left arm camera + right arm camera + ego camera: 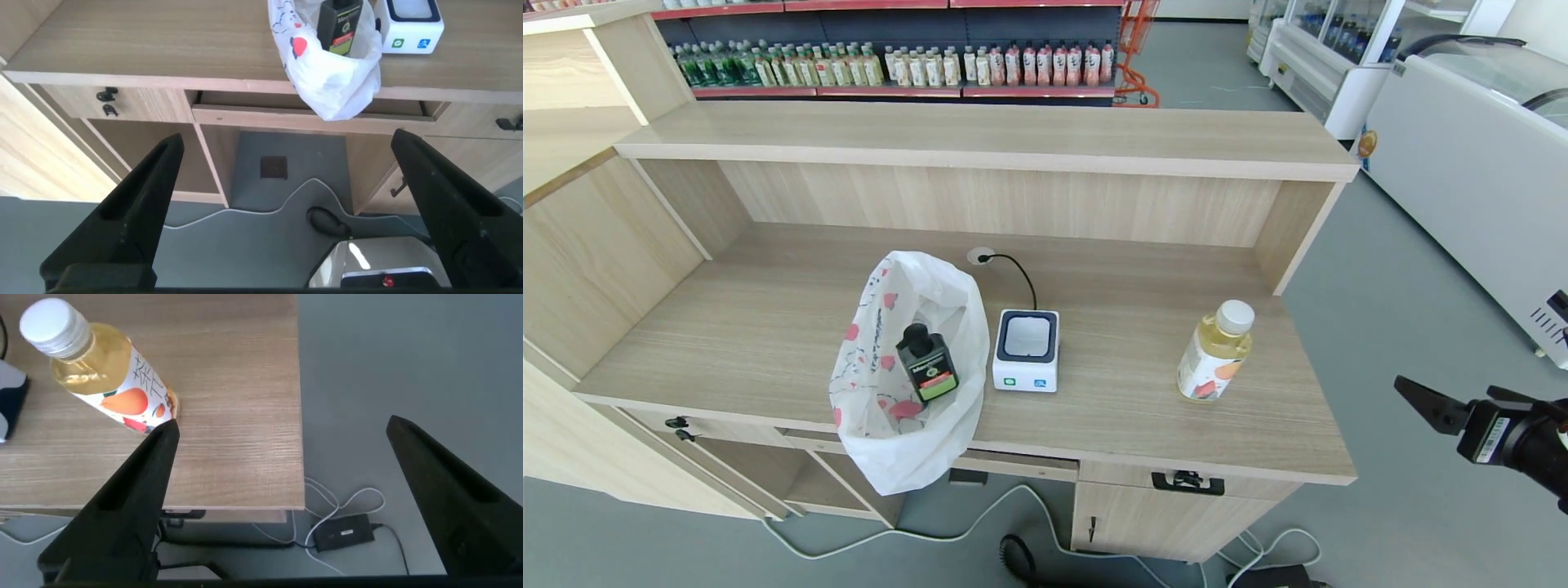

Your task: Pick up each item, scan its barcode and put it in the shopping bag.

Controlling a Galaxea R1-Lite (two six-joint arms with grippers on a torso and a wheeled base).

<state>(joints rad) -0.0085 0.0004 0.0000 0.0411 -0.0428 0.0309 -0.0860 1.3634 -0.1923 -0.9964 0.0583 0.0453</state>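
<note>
yellow drink bottle (1214,351): upright, right of scanner (1027,349) | black bottle (926,363): inside open white shopping bag (898,449)

A light wooden checkout counter (1143,408) with a raised back ledge (980,135) holds three things. A white plastic shopping bag (907,441) with red shapes printed on it stands open near the left of the middle, its lower part hanging over the front edge. Just beside it, to the right, sits a white box-shaped barcode scanner (1027,351), its black cable (1021,273) running back to a round hole (980,256) in the countertop. Well apart, toward the right end, a white-capped bottle (1214,353) of yellow drink stands upright.
</note>
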